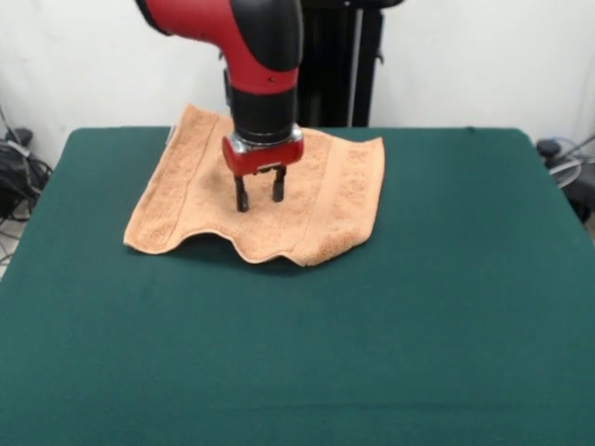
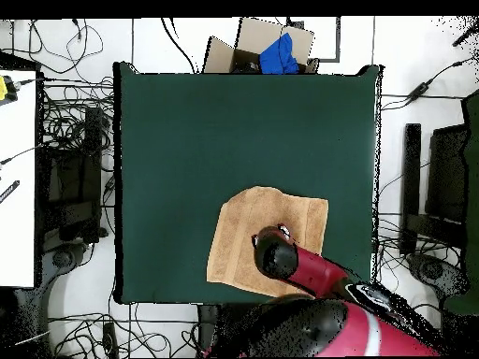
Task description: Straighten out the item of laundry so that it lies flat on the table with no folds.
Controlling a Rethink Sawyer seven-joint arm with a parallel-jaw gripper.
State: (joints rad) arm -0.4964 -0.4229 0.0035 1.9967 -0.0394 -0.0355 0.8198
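Green tabletop [image 1: 390, 353] fills the near part of the front view, bare cloth up to the towel [image 1: 186, 200], which lies toward the far edge, a little to the picture's left of the middle. Its near hem is not flat: it waves up and down, with a raised ripple near the middle and the near right corner lifted and curled. Two flat woven bands run from far to near across the towel, one toward each side. The arm [image 1: 256, 46] comes down from the top over the towel, and the hand [image 1: 259, 196] hangs above the towel's middle with its two dark fingers [image 1: 242, 196] pointing down, spread apart with a clear gap between them and nothing held; whether the tips touch the cloth cannot be told. In the overhead view, the towel [image 2: 239, 234] lies close to the tabletop's [image 2: 187, 131] bottom edge, right of the middle, roughly square, its left part spread smooth. The arm [image 2: 309, 271] reaches in from the bottom right and covers the towel's lower right part, hiding the hand. Beyond the tabletop's top edge stands a cardboard box [image 2: 253, 47] with something blue [image 2: 279, 54] in it.
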